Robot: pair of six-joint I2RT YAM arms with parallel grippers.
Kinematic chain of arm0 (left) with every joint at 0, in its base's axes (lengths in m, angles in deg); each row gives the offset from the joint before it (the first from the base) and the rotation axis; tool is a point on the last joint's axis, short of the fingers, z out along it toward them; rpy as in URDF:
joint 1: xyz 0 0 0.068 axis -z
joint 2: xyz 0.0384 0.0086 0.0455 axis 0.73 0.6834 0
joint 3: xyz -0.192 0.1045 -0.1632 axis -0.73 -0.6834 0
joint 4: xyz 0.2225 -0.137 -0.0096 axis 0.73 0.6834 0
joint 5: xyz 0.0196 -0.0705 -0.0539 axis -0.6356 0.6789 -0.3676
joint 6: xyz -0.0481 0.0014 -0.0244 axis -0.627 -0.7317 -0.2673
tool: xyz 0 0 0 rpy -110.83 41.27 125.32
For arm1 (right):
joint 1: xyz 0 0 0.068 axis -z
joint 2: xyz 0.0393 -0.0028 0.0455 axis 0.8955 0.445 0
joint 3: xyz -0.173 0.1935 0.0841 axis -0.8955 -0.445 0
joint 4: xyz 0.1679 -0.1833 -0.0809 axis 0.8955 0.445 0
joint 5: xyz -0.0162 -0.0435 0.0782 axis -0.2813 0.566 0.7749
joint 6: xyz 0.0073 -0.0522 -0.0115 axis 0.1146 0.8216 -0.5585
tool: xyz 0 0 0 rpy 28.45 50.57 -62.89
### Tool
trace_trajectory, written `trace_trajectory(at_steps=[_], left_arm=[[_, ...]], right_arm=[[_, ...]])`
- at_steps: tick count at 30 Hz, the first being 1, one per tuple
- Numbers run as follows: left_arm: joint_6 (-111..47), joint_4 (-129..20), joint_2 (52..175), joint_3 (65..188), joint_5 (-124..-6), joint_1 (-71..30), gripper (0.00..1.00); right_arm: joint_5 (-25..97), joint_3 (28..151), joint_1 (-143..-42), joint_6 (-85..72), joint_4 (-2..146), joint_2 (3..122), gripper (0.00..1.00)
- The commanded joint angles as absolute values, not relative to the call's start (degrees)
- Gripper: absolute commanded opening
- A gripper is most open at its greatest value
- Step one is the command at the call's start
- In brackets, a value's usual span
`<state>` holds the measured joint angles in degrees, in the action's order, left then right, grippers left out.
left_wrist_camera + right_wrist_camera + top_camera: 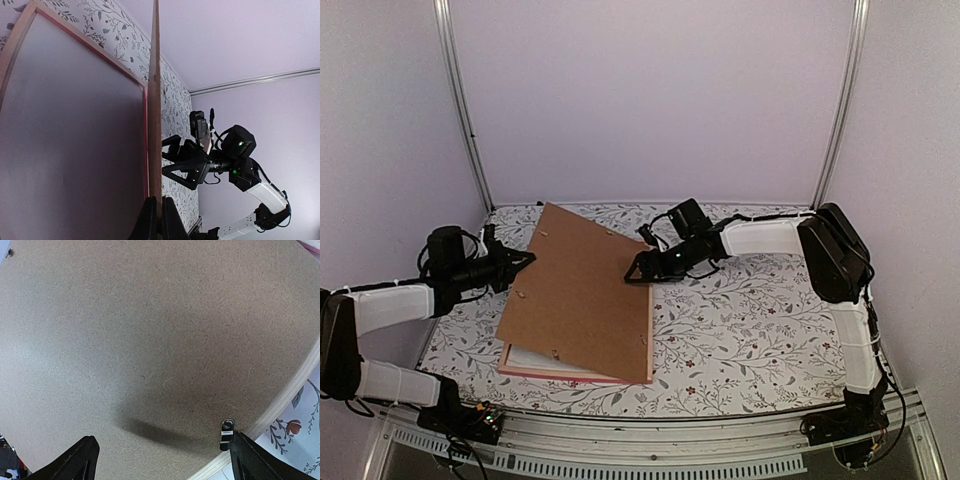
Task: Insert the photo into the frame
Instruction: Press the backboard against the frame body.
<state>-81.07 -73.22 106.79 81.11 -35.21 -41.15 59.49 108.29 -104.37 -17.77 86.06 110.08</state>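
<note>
the frame [570, 377] lies flat on the desk [750, 330], lower left of centre in the top view. only its thin pink rail shows, along the near, left and right sides. the photo is not visible in any view, and i cannot tell whether it is under the board or out of shot.

over the frame a brown backing board [582, 290] is tilted like an open lid, right side low and left side raised. it is probably held that way to keep the frame's inside reachable. the left tool [526, 260] is clamped on the board's left edge, with the thin edge pinched between its fingertips in the left wrist view. the right tool [640, 270] hangs at the board's right edge with its jaws spread wide, gripping nothing. whether it touches the board is unclear.

the board is matt, fibrous pressed wood with a small metal tab [227, 432] near its rim. inside the frame a pale smooth sheet [520, 358] shows. the desk has a floral cover.
</note>
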Motion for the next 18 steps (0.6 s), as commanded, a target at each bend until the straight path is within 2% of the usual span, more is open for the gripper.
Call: trace_trajectory(at_steps=[1, 18], left_arm=[[-82.4, -78.6, 106.8, 81.2, -34.1, -40.6, 0.00], [-81.0, -77.6, 108.5, 81.7, -34.0, -40.9, 0.00]], right_arm=[[61.9, 107.6, -104.3, -18.9, 84.5, 108.8, 0.95], [62.8, 107.7, -104.4, -19.7, 83.8, 109.0, 0.94]])
